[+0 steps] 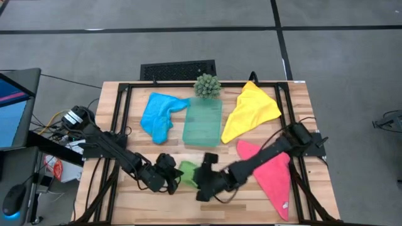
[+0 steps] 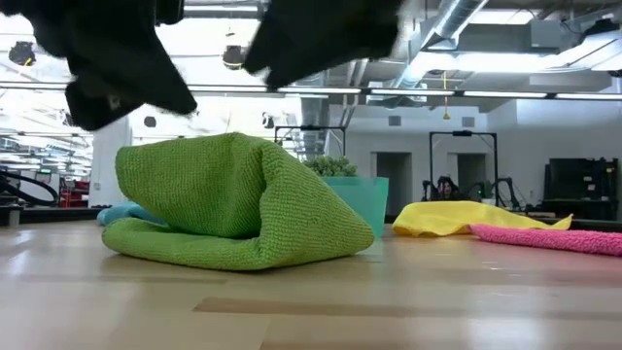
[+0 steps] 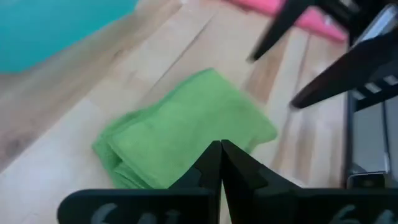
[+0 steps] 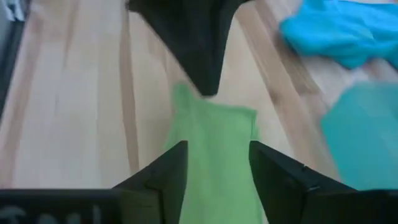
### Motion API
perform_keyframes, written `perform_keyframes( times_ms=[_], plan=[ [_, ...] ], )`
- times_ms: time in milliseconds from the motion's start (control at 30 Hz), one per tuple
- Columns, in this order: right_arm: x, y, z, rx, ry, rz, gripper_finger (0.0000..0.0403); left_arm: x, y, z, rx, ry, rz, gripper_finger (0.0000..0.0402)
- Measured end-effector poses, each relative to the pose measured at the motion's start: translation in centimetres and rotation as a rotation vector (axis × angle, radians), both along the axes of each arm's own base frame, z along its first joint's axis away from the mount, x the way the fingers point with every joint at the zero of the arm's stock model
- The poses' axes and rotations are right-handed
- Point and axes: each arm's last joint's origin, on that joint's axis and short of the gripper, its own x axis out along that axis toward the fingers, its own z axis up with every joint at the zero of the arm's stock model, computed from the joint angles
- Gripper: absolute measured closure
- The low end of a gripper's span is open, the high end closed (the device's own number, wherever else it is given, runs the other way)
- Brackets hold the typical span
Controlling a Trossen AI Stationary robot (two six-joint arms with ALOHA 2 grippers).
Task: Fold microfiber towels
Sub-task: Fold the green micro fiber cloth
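Note:
A lime green towel [image 1: 187,171] lies folded in several layers on the wooden table [image 1: 157,204] near its front edge. In the low view the green towel [image 2: 233,199] bulges up at its fold. My left gripper [image 3: 221,152] is shut and hangs just left of and above it. My right gripper [image 4: 217,163] is open and hangs above the towel's right side, with the cloth showing through the gap. A blue towel [image 1: 162,116], a yellow towel [image 1: 251,112] and a pink towel [image 1: 271,174] lie crumpled or spread flat on the table.
A translucent teal tray [image 1: 203,122] stands at the table's middle, with a small spiky green plant [image 1: 206,85] behind it at the far edge. Black frame rails [image 1: 122,119] run along both sides of the table. Bare wood lies along the front edge.

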Motion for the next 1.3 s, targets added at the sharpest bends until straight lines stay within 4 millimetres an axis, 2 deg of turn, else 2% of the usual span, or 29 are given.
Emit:
perform_keyframes(
  times_ms=[133, 233, 333, 667, 833, 1100, 1167, 1300],
  plan=[
    [-2.0, 1.7, -2.8, -0.004, -0.009, -0.06, 0.0244, 0.9, 0.0, -1.6, 0.002, 0.035, -0.012, 0.0401],
    [-2.4, 1.9, -4.6, 0.031, -0.032, -0.078, 0.0264, 1.5, 0.1, -2.5, -0.002, 0.056, -0.036, 0.0401],
    [-1.9, 1.8, -5.5, 0.1, -0.067, -0.063, 0.0278, 1.5, 0.2, -2.7, 0.0, 0.084, -0.066, 0.0401],
    [-1.2, 1.8, -9.5, 0.151, 0.039, 0.002, 0.029, 1.4, 0.9, -3.4, 0.048, 0.149, -0.051, 0.0401],
    [-1.0, 1.4, -9.5, 0.152, 0.039, -0.008, 0.029, 1.5, 0.7, -2.8, -0.012, 0.124, -0.065, 0.0402],
    [-0.2, 0.1, -9.5, 0.166, 0.039, -0.041, 0.029, 2.0, -0.5, 2.1, -0.058, -0.055, -0.061, 0.0402],
    [-0.1, -0.1, -9.3, 0.176, 0.034, -0.054, 0.029, 2.4, -1.2, 2.2, -0.043, -0.052, -0.109, 0.0402],
    [0.0, -0.4, -9.2, 0.178, 0.027, -0.066, 0.029, 2.6, -1.6, -0.2, -0.016, 0.076, -0.146, 0.0401]
  ],
)
